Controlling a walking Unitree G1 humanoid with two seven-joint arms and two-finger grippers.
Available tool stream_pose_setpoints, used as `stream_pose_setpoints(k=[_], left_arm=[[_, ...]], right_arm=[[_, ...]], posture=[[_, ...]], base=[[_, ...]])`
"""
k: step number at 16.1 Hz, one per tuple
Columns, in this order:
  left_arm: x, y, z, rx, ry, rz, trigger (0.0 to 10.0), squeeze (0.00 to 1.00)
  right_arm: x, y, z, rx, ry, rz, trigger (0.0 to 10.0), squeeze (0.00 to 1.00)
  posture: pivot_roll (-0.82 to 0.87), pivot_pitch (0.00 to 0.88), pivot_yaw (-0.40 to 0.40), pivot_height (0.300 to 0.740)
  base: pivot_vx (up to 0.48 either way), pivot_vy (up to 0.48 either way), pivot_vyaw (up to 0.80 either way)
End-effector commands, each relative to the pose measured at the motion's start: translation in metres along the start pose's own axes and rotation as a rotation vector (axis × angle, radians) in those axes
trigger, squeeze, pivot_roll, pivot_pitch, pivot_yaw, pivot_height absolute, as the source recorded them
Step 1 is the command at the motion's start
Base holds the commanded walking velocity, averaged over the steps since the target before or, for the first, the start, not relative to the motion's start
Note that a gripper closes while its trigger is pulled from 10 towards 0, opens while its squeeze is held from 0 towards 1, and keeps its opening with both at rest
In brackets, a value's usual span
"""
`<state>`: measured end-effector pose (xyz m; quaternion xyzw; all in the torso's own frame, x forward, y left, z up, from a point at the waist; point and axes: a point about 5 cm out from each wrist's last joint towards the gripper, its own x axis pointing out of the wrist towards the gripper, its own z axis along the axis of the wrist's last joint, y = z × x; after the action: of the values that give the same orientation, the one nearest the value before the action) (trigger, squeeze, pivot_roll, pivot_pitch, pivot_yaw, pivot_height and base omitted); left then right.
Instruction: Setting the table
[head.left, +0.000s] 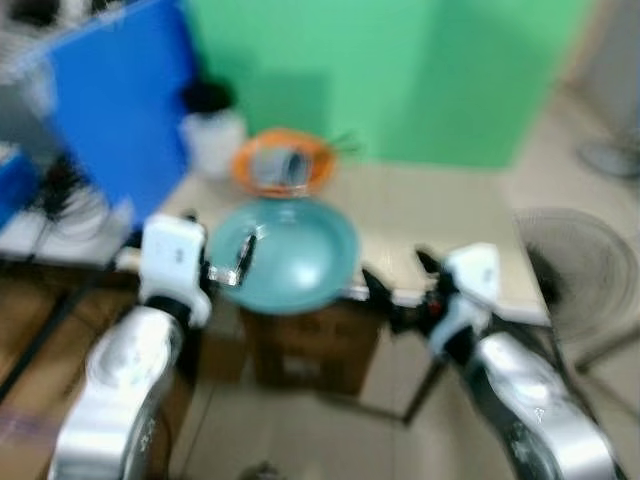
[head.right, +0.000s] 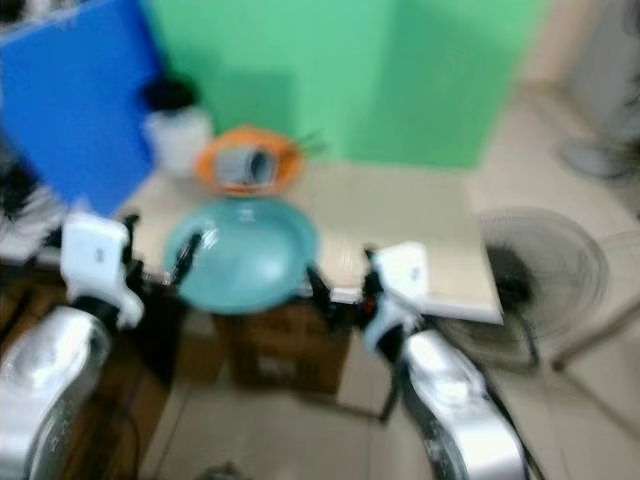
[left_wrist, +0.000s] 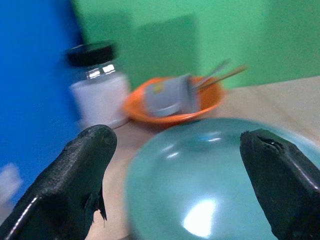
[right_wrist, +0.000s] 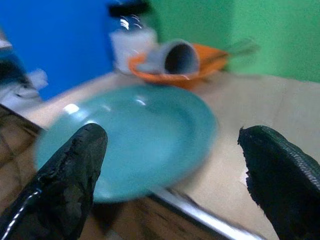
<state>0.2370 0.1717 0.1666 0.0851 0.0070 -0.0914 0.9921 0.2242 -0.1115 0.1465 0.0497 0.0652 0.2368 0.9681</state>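
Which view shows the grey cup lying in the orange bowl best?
The right wrist view: the grey cup lies on its side in the orange bowl, its dark mouth facing the camera. The left wrist view shows its side; both eye views show it small and blurred.

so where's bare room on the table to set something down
Free: the table to the right of the teal plate, back to the green wall. Crowded: the left side, with the plate, orange bowl and jar.

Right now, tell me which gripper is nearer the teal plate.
Left. The left gripper has its fingers over the teal plate's left rim, open. The right gripper sits just off the plate's right edge at the table's front, also open.
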Motion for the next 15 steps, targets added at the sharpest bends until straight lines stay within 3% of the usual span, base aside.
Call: stream_pose_setpoints(k=[1, 9, 15], left_arm=[[0.0023, -0.0051, 0.0055, -0.003, -0.026, -0.025, 10.0, 0.00], [0.0009, -0.0107, 0.0064, 0.011, -0.031, -0.077, 10.0, 0.00], [-0.0046, -0.0105, 0.0024, 0.010, -0.011, -0.077, 10.0, 0.00]], right_arm=[[-0.0035, -0.0064, 0.0018, -0.009, -0.004, -0.020, 10.0, 0.00], [-0.0045, -0.0121, 0.0059, 0.012, -0.019, -0.054, 10.0, 0.00], [-0.0022, -0.0064, 0.0041, -0.017, 0.004, 0.022, 10.0, 0.00]], posture=[[0.16, 0.000, 0.028, 0.740], [0.16, 0.000, 0.031, 0.740], [0.17, 0.000, 0.020, 0.740]], base=[[0.304, 0.000, 0.00], [0.308, 0.000, 0.00], [0.189, 0.000, 0.15]])
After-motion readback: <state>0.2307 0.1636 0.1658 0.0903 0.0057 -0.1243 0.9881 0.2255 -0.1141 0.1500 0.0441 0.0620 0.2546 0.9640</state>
